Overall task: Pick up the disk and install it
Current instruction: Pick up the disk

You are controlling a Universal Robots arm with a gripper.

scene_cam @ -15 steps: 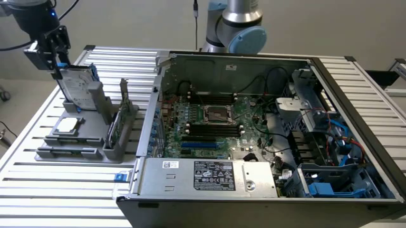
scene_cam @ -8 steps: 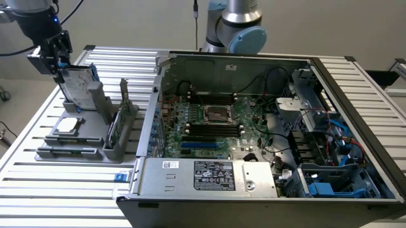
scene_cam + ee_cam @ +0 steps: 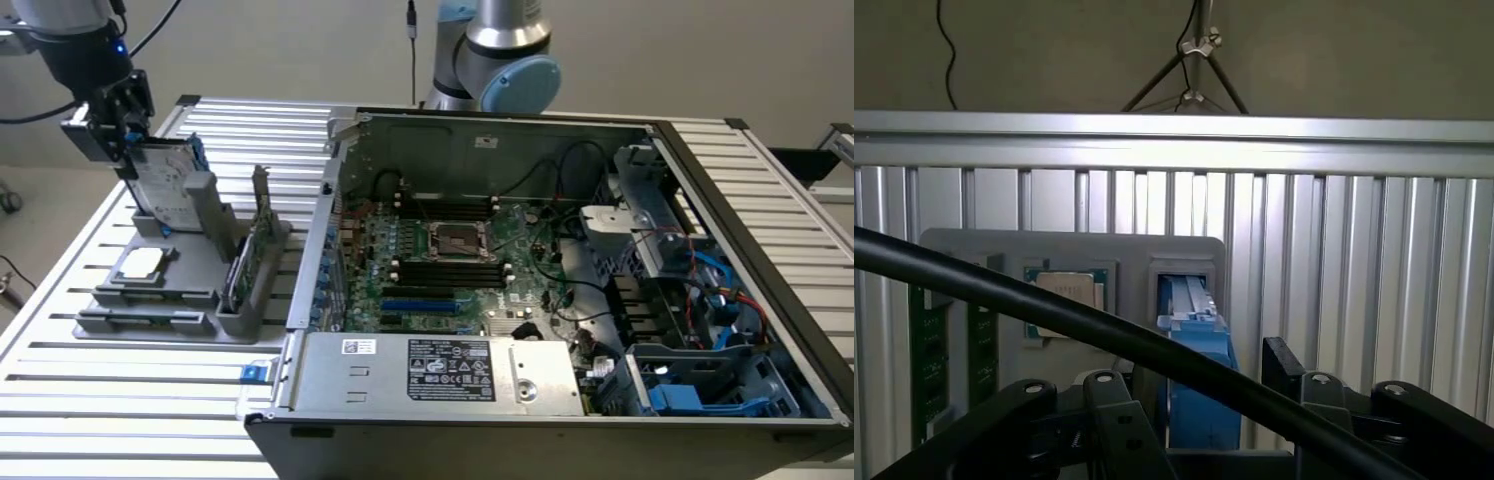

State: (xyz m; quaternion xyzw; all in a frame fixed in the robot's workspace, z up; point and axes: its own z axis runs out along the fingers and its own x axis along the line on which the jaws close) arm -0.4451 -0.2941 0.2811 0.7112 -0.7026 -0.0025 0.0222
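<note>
Nearest the camera, a ribbed aluminium table (image 3: pixel 134 400) of long parallel slats carries one open computer case (image 3: pixel 747 250), a dark steel box. Its boxy silver power supply (image 3: pixel 441 372) lies along the lower edge of the exterior view. Behind that lies a green motherboard (image 3: pixel 400 270) with one square metal processor socket (image 3: pixel 454 240) at its centre. At the exterior view's left sits one matte grey moulded fixture (image 3: pixel 174 300). It holds a single square silver chip (image 3: pixel 140 265) lying flat and several thin green cards (image 3: pixel 240 268) standing on edge. The disk (image 3: pixel 160 185), a flat silver-grey rectangle with a white label and a bright blue plastic frame, stands upright in the slot at the fixture's far end. That puts it in the upper left of the exterior view. One black gripper (image 3: pixel 123 150) hangs at the disk's top edge. In the wrist view its two fingers (image 3: pixel 1284 365) stand apart on either side of the blue frame, with a gap showing beside one of them, and one glossy black cable (image 3: pixel 1054 310) curves across in front. Farthest back, the arm's rounded grey-and-blue base joint (image 3: pixel 514 75) rises at top centre.
</note>
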